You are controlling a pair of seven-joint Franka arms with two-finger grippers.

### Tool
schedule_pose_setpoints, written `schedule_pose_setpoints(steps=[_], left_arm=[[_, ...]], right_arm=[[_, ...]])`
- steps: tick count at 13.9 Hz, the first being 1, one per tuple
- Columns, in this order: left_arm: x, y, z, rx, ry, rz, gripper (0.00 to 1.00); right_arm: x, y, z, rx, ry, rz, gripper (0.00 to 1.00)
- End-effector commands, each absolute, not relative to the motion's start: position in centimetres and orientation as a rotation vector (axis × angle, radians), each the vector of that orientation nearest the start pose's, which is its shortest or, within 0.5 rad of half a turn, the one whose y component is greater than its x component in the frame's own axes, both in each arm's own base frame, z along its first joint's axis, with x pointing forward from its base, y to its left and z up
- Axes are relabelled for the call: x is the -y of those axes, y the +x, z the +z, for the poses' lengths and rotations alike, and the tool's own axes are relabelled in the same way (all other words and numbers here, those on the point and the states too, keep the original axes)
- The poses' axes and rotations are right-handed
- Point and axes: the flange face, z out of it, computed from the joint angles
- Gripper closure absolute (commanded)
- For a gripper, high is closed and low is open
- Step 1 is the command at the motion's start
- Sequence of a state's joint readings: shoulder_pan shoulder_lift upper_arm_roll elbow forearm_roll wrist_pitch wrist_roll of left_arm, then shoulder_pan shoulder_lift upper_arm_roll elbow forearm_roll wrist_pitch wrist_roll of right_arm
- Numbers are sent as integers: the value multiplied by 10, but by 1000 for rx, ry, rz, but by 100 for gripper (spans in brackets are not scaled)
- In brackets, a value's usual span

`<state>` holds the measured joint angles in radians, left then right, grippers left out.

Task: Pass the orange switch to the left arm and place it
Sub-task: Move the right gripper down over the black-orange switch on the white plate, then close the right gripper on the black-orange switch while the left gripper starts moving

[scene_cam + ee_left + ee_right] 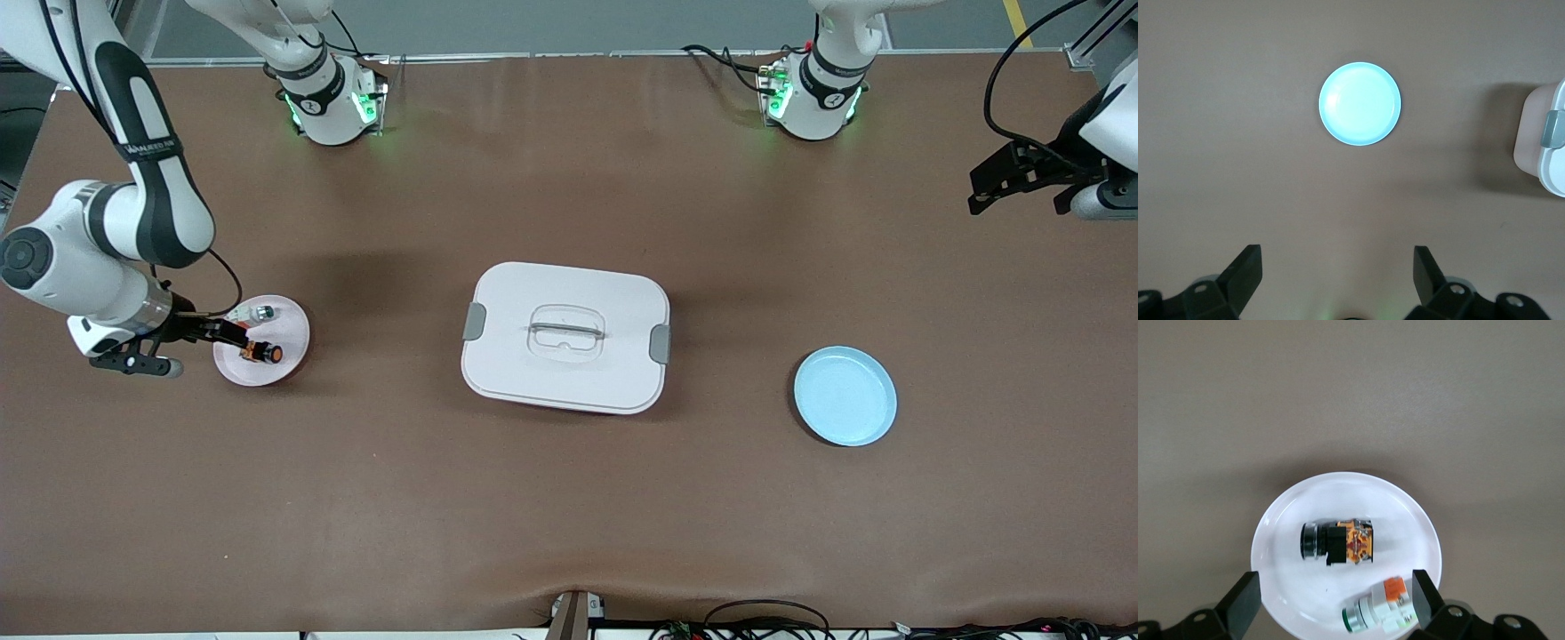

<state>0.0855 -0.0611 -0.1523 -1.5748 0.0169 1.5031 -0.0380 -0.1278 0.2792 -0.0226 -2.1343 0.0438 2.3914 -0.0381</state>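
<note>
Right wrist view: right gripper (1331, 600) spread wide, empty, low over the white plate (1285, 520). Orange switch (1338, 543) lies on its side on that plate, just ahead of the fingers; a whitish switch (1379, 608) rests beside one fingertip. The box (565, 336) sits mid-table, well apart. Left gripper (1338, 280) waits, spread, empty, above bare table with the blue plate (1360, 103) ahead of it.
</note>
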Motion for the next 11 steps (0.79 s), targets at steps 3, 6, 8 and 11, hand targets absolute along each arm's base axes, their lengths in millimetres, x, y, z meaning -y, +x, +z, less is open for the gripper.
schedule_pose_setpoints(steps=[3,6,8,11], left_arm=[[38,528,652,-57,-3133,29,0],[37,528,652,-55,-3133,32,0],[38,528,652,-57,-3133,32,0],[37,528,651,-55,-3132,32,0]], right_arm=[[83,560,236,-257,-3087,43,0],[80,559,218,-253,-3084,81,0],[79,559,207,-252,-3085,82,0],[72,559,197,-284,-3059,90,0]])
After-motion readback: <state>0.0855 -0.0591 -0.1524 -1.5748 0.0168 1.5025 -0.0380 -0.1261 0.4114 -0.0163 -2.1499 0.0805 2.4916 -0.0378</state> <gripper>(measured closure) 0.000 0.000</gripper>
